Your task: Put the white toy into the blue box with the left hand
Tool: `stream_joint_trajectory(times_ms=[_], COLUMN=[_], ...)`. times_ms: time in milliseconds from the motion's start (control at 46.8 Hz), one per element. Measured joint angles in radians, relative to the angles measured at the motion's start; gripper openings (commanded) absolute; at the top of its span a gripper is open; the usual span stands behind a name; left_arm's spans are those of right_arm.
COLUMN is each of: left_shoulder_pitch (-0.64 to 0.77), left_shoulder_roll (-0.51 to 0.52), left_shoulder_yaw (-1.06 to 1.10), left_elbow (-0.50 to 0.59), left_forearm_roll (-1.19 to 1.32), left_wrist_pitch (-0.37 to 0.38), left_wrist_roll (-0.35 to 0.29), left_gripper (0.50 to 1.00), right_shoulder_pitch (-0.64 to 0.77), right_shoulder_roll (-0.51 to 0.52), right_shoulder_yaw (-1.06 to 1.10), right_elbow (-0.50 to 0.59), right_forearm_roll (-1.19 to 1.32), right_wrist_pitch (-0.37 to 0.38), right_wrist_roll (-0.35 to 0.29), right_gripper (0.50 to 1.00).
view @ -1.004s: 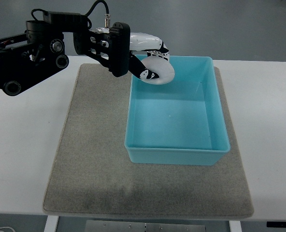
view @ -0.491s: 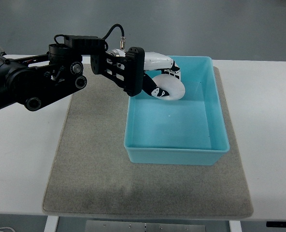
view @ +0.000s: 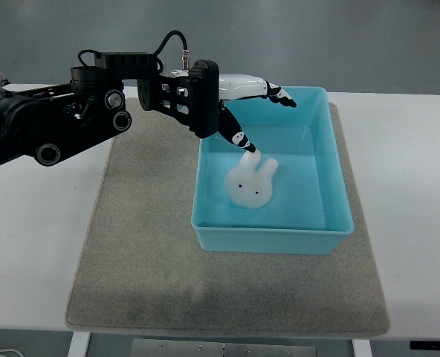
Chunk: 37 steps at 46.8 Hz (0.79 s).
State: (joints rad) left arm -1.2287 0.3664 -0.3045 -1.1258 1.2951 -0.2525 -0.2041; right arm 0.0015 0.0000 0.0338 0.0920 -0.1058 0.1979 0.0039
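Note:
The white toy (view: 250,184), a small rabbit head with two ears and black eyes, lies on the floor of the blue box (view: 339,216), left of its middle. My left hand (view: 261,111) comes in from the left and hangs over the box's far left corner, above the toy. Its fingers (view: 242,139) are spread and hold nothing. One finger points down toward the toy's ears without clearly touching them. The right arm does not show.
The blue box sits on a grey felt mat (view: 138,245) on a white table (view: 413,186). My black left forearm (view: 49,126) with a cable crosses the mat's far left corner.
My left hand held the white toy over the box's far left corner, then opened. The toy dropped onto the box floor. The fingers went from curled to spread.

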Motion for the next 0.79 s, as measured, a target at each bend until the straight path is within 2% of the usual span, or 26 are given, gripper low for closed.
stream_joint_trajectory(times_ms=[107,192,235,512,790], left_shoulder_pitch=[0.001,0.004,0.004,0.005,0.034], left_shoulder_roll=[0.017,0.037,0.050,0.110,0.171], left_shoulder_yaw=[-0.003,-0.005,-0.006,-0.008,-0.011], left_elbow=[0.002,0.012,0.021,0.101,0.141], left_forearm_roll=[-0.106,-0.228,-0.306,-0.764,-0.864], left_wrist_pitch=[0.001,0.001,0.001,0.001,-0.004], left_wrist_roll=[0.000,0.000,0.000,-0.001,-0.002], left_gripper=[0.958,0.969,0.990,0.994,0.996], right_shoulder_pitch=[0.000,0.000,0.000,0.000,0.000], right_shoulder_roll=[0.000,0.000,0.000,0.000,0.000], right_shoulder_yaw=[0.000,0.000,0.000,0.000,0.000], right_elbow=[0.000,0.000,0.000,0.000,0.000], right_forearm_roll=[0.000,0.000,0.000,0.000,0.000], right_wrist_pitch=[0.000,0.000,0.000,0.000,0.000], right_wrist_roll=[0.000,0.000,0.000,-0.001,0.000], right_gripper=[0.936,0.936,0.936,0.936,0.936])
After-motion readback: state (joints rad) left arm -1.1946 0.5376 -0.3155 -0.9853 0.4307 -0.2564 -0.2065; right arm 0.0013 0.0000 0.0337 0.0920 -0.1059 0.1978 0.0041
